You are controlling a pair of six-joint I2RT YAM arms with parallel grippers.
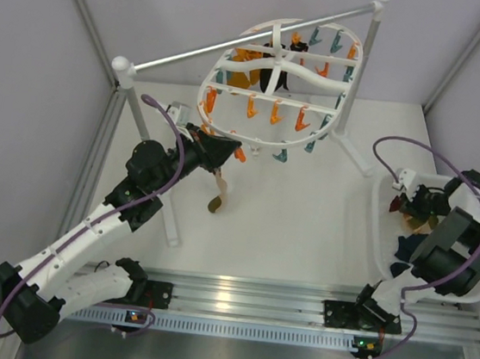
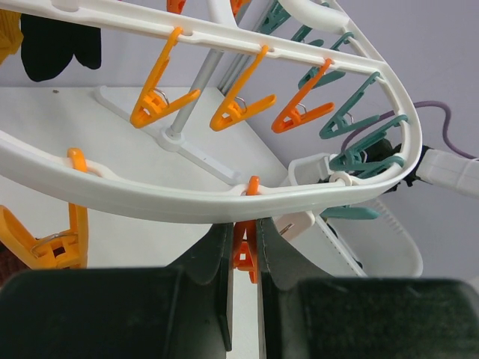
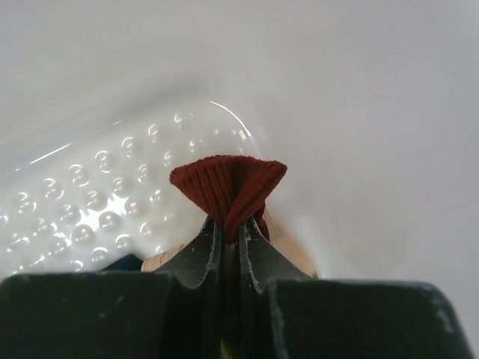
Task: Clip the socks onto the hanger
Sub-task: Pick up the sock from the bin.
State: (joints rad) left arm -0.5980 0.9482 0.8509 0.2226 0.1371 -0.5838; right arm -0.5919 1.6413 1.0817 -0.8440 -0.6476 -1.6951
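The white oval hanger (image 1: 281, 63) hangs from the rail, with orange and teal pegs. A mustard sock (image 1: 242, 69) and a black sock (image 1: 274, 79) hang on its far side. My left gripper (image 1: 230, 151) is at the hanger's near rim (image 2: 172, 203), shut on an orange peg (image 2: 245, 253). A tan sock with a brown toe (image 1: 218, 193) dangles below it; what holds it is hidden. My right gripper (image 1: 408, 201) is down in the white basket (image 1: 379, 239), shut on the dark red ribbed cuff of a sock (image 3: 228, 185).
A thin grey rail (image 1: 238, 45) on white posts (image 1: 132, 98) spans the back, with its feet on the table. Dark socks (image 1: 407, 246) lie in the basket. Purple cables (image 1: 161, 149) loop off both arms. Grey walls close in on left and right.
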